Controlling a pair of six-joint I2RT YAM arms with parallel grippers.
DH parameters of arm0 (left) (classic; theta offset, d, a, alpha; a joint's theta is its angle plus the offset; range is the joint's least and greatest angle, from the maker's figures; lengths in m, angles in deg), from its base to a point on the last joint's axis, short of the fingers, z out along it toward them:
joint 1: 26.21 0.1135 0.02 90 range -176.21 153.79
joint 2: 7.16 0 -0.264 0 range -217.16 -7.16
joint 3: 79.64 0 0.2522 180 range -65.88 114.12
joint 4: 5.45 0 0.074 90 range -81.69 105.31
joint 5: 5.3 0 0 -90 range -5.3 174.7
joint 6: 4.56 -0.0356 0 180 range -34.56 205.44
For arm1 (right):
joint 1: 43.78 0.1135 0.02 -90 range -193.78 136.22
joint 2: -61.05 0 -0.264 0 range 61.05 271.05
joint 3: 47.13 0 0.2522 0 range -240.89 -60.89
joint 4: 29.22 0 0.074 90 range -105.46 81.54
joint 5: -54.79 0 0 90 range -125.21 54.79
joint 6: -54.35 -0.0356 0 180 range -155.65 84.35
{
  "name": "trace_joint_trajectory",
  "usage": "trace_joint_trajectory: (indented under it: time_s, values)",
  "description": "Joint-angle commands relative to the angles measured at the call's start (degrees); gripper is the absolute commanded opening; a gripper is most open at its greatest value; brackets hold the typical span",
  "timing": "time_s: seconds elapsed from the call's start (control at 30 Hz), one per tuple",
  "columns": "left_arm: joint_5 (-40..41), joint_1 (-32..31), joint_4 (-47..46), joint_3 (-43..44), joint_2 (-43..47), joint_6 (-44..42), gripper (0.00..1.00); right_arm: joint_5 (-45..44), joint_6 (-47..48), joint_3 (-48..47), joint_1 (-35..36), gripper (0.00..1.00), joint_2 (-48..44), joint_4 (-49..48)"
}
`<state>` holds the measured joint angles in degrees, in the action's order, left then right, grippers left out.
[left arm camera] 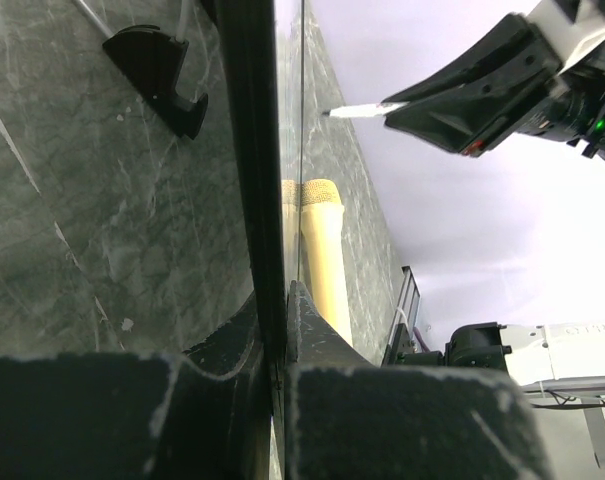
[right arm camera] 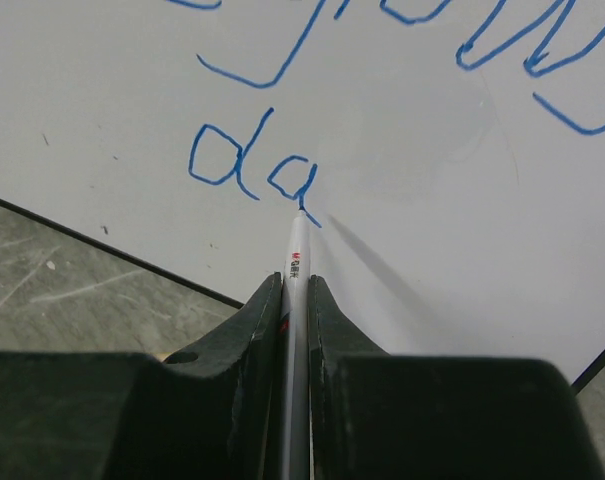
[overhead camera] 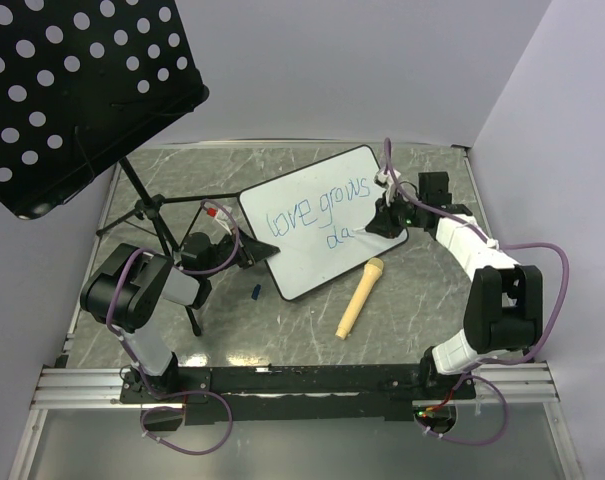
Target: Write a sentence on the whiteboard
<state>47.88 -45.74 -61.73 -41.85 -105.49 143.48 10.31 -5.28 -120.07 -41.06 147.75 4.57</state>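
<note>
The whiteboard [overhead camera: 312,265] lies tilted in the middle of the table. The sentence [overhead camera: 307,215] is in blue marker and reads "love grows" with "da" [right arm camera: 247,170] under it. My left gripper [overhead camera: 250,255] is shut on the board's left rim; in the left wrist view the black rim [left arm camera: 252,150] runs edge-on between the fingertips of that gripper [left arm camera: 277,300]. My right gripper [overhead camera: 382,222] is shut on a white marker [right arm camera: 297,260], whose tip is just off the board near the last "a". The right wrist view shows this gripper [right arm camera: 296,285] low over the board's writing.
A black perforated panel [overhead camera: 72,90] on a tripod stand [overhead camera: 157,215] overhangs the table's left back. A yellow toy microphone [overhead camera: 360,297] lies in front of the board, and a small blue cap [overhead camera: 255,292] lies near the left gripper. Grey walls close in the back and right.
</note>
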Motion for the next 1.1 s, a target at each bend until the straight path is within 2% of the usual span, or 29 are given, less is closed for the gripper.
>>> trace_joint_trajectory:
  time_s: [0.0,0.3,0.63,1.07]
  values:
    - [-2.8,-0.3,-11.4,2.0,2.8,-3.0,0.01,1.9,-2.3,-4.1,-0.3,0.00,-1.4,-3.6]
    - [-3.0,-0.3,-10.8,2.0,3.1,-3.4,0.01,-2.4,-6.9,-5.7,0.0,0.00,4.2,-9.6]
    - [-3.0,-0.3,-11.3,2.2,2.7,-3.1,0.01,-3.0,-5.9,-6.4,0.8,0.00,7.0,-8.5]
    - [-3.0,-0.3,-12.2,2.1,2.1,-2.5,0.01,-1.2,-5.2,-4.5,0.7,0.00,1.5,-6.5]
